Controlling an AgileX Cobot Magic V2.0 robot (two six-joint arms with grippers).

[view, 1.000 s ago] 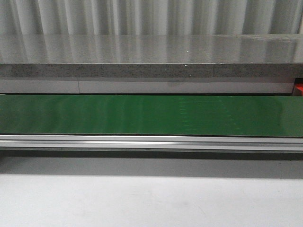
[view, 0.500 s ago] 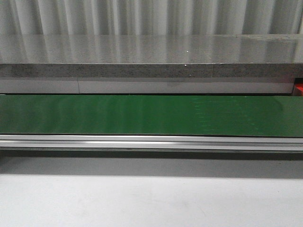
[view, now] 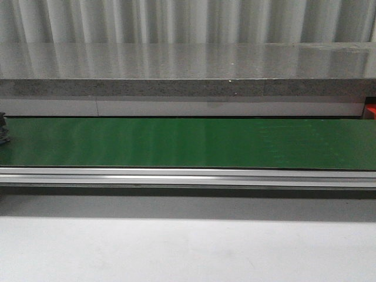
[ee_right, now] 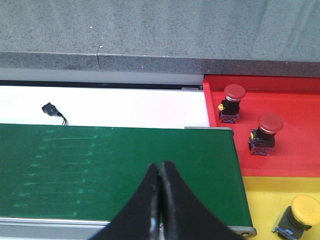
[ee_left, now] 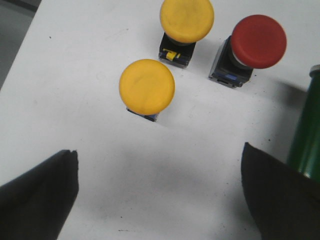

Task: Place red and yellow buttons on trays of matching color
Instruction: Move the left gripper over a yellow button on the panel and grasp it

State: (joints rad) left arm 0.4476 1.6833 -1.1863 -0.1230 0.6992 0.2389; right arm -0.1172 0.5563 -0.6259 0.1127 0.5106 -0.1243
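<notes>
Grey stone and a green belt (view: 188, 143) filled the front view. Above the white worktop (ee_left: 75, 100), the left fingers (ee_left: 37, 192) stood wide apart, holding nothing. Just beyond them sat a yellow button (ee_left: 147, 86), then a second yellow button (ee_left: 186, 19) and a red button (ee_left: 258, 41) side by side. The right fingers (ee_right: 150, 200) were pressed together, empty, over the belt. Past its end, two red buttons (ee_right: 234, 93) (ee_right: 269, 124) stood on the red tray (ee_right: 295, 145), and a yellow one (ee_right: 305, 208) on the yellow tray (ee_right: 265, 205).
</notes>
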